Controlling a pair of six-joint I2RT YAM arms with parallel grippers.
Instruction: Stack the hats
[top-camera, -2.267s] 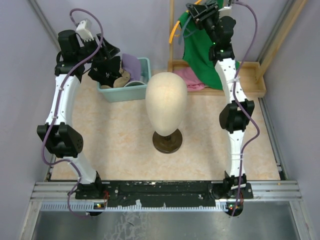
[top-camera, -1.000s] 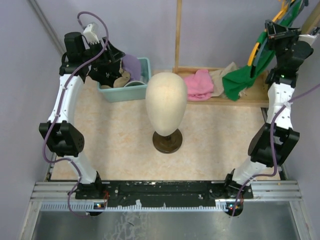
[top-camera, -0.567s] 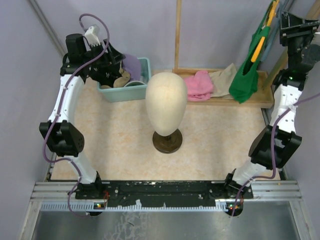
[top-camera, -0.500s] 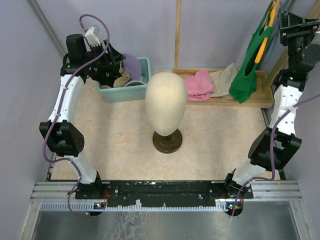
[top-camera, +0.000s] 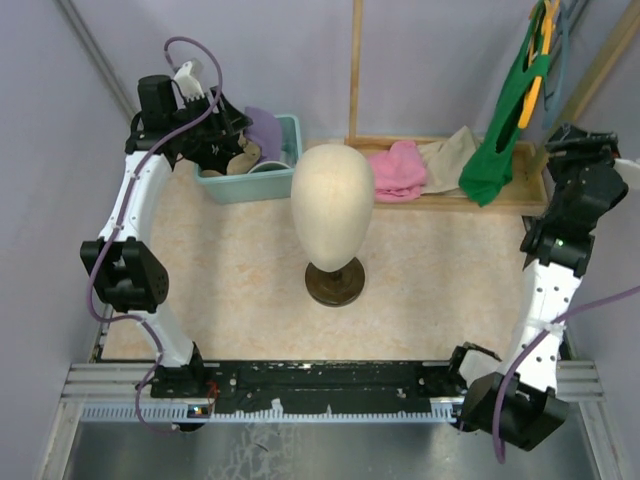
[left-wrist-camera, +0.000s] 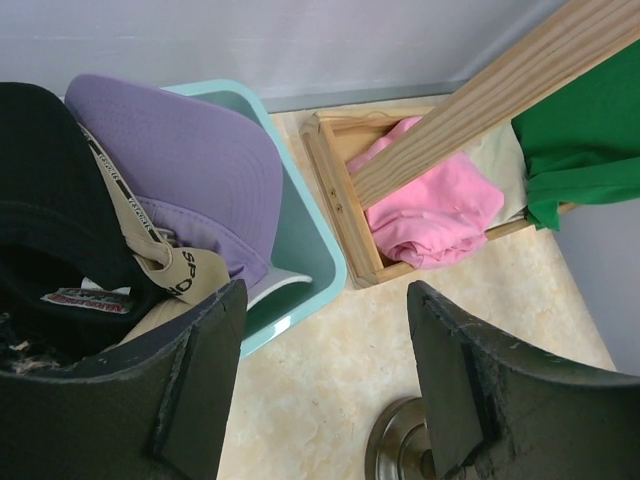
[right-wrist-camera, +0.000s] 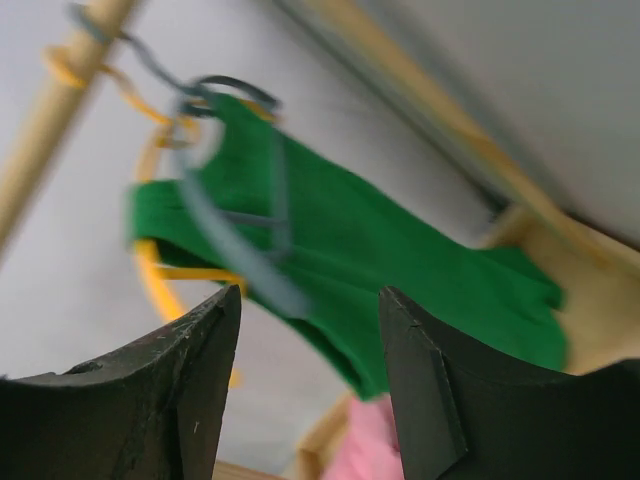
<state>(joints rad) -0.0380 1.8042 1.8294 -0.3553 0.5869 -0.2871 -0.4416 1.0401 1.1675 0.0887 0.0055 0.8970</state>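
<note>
Soft, light hats (left-wrist-camera: 180, 170) heaped in the far-left corner bin (left-wrist-camera: 312, 255); left hand (left-wrist-camera: 328, 330) spread wide above; stiffer brims likely grip best.

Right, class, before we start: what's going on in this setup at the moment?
Two robot arms are meant to stack hats. The left gripper hovers over the teal bin, jaws open, above the purple cap, black cap and tan cap piled inside. The right gripper, also open and empty, faces the hanging green top. The mannequin head in the middle is bare.
</note>
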